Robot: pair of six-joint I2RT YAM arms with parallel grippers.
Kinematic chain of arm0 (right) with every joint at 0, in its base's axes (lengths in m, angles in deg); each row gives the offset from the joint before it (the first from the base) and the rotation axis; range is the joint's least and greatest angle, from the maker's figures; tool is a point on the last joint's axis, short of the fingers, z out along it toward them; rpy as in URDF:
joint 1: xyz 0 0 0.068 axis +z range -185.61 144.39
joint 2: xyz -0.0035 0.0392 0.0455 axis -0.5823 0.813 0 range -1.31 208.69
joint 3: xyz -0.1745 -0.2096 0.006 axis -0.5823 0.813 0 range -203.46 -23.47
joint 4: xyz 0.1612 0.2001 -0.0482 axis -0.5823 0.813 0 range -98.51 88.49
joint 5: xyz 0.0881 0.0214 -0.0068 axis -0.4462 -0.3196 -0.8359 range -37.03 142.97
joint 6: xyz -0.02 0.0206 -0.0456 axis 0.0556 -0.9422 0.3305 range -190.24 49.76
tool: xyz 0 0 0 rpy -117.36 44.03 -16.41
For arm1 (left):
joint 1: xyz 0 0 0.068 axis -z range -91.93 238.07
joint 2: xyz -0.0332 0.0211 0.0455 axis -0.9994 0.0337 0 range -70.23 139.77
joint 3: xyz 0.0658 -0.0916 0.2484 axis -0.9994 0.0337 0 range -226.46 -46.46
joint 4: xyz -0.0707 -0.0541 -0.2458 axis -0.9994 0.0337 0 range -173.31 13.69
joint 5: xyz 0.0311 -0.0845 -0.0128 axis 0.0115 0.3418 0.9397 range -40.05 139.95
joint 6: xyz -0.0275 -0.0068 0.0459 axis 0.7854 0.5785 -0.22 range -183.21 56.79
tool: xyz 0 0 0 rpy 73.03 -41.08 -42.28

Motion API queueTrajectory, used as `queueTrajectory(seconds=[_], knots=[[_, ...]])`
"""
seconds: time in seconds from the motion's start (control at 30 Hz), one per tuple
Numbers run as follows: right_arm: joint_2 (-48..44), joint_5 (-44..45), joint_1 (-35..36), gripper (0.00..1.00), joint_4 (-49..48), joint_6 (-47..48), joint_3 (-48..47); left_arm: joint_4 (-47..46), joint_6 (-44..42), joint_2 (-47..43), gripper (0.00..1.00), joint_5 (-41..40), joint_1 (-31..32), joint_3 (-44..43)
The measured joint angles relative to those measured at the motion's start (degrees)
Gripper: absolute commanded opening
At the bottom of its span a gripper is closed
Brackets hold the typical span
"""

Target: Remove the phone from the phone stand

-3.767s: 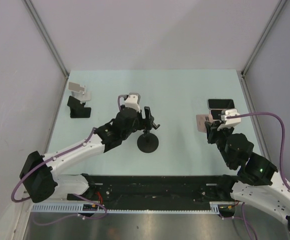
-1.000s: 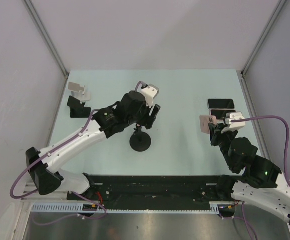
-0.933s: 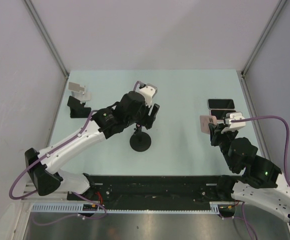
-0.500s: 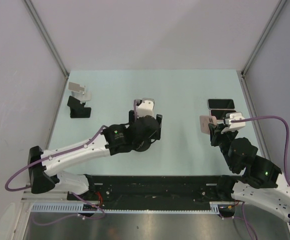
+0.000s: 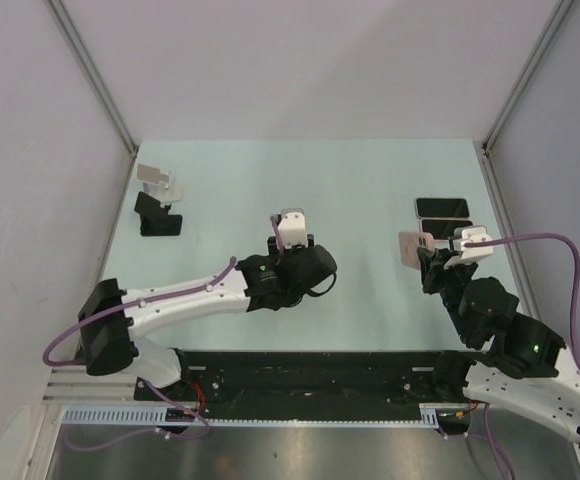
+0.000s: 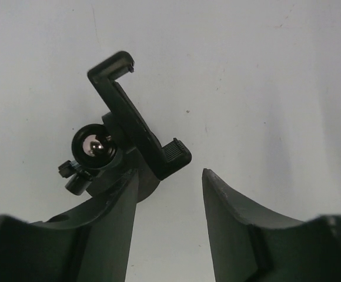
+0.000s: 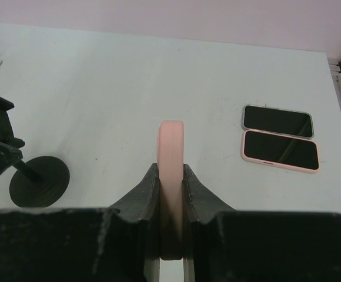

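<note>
The right pincer (image 7: 170,171) is pinching a pink-cased phone (image 7: 171,141) tight between both fingers, holding it on edge above the desk (image 5: 370,180), so the wrist camera is seeing only its thin side. In the top view this phone (image 5: 410,247) is hanging at about 3 o'clock on the desk, well apart from the phone stand.

The left pincer (image 6: 170,176) is standing spread, its fingers (image 6: 109,229) reaching in from 6 o'clock in the wrist view. The black phone stand (image 6: 138,135) is lying just past the fingertips. Its clamp bar is tilting toward 11 o'clock and its ball joint (image 6: 94,147) is sitting at the bar's 8 o'clock. The left finger is overlapping the stand's neck, though contact cannot be told. From above, the left arm is covering the stand near the desk's centre. The right wrist view is showing its round base (image 7: 39,179) at 9 o'clock.

A grey-cased phone (image 7: 277,121) and a second pink-cased phone (image 7: 280,151) are lying flat, side by side, at 2 o'clock. A white stand (image 5: 157,178) and a black stand (image 5: 156,213) are sitting at 10 o'clock in the top view
</note>
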Motion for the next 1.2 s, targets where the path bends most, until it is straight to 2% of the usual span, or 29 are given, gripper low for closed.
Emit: queueTrajectory(seconds=[0.3,0.5,0.67,0.8,1.2], knots=[[-0.8,1.2,0.9,0.00,0.0,0.0,0.0,0.1,2.3,3.4,0.53,-0.1,-0.5,0.0],[-0.8,1.2,1.1,0.00,0.0,0.0,0.0,0.2,3.3,4.4,0.59,-0.1,-2.2,-0.9],[-0.8,1.4,1.2,0.00,0.0,0.0,0.0,0.1,3.5,4.9,0.57,-0.1,-3.0,-2.1],[-0.8,1.6,1.4,0.00,0.0,0.0,0.0,0.1,3.8,4.9,0.50,-0.1,-3.7,-2.2],[-0.8,2.3,1.8,0.00,0.1,-0.1,0.0,-0.1,1.4,4.9,0.17,-0.1,-5.1,-2.2]])
